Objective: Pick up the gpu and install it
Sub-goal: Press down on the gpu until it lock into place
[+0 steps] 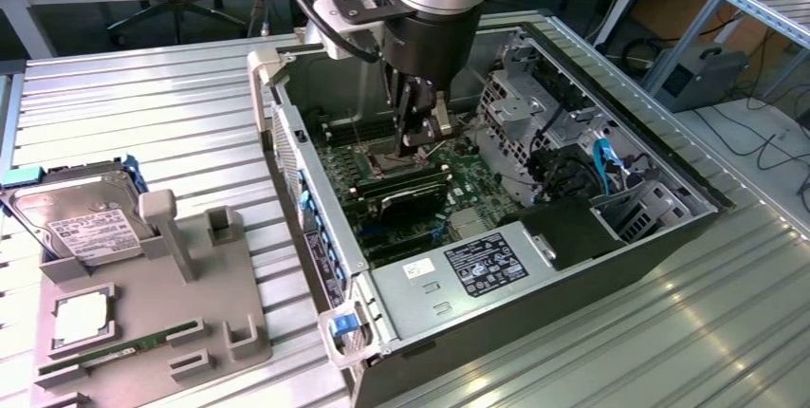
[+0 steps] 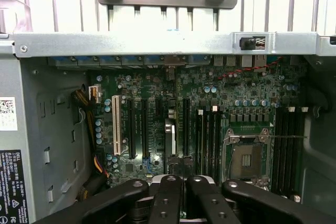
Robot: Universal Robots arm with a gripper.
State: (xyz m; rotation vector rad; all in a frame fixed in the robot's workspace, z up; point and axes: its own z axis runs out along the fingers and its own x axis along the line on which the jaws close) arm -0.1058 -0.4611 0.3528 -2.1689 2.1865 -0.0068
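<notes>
The gpu [image 1: 402, 197], a dark flat card, stands on edge in a slot of the motherboard [image 1: 475, 180] inside the open computer case. In the wrist view the gpu [image 2: 169, 137] shows edge-on as a narrow grey strip among the long black slots. My gripper [image 1: 424, 145] hangs inside the case just above the card's far end, close to the processor socket [image 2: 247, 158]. Its two fingers [image 2: 168, 192] lie pressed together with nothing seen between them, so the gripper [image 2: 182, 179] is shut.
The case's metal walls [image 1: 303, 180] and drive cage [image 1: 525, 114] hem in the arm. On the exterior view's left, a grey fixture [image 1: 190, 342] holds a silver hard drive [image 1: 76, 223], a processor chip [image 1: 79, 318] and a green RAM stick [image 1: 120, 351].
</notes>
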